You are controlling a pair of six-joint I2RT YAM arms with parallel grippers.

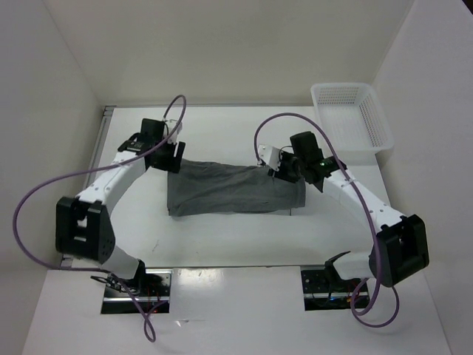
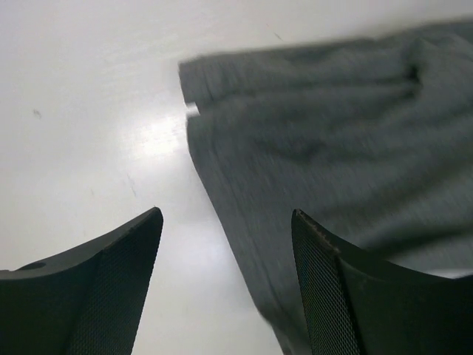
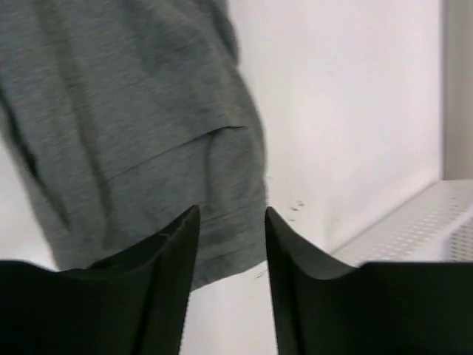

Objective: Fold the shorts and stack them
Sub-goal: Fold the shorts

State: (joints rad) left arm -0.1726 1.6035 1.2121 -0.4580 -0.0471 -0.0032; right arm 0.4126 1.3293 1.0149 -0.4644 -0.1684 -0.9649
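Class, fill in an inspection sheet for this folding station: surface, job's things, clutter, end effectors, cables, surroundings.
Surface: white table, faint specks.
Job's things: grey shorts lying mid-table as a long wrinkled band, left to right.
Clutter: white mesh basket at the far right corner, nothing in it, apart from the shorts.
End effectors: left end effector open over the shorts' left end; right end effector open, narrower gap, over their right end.
Cables: left purple cable and right purple cable loop off the arms.
Surroundings: white walls on three sides.
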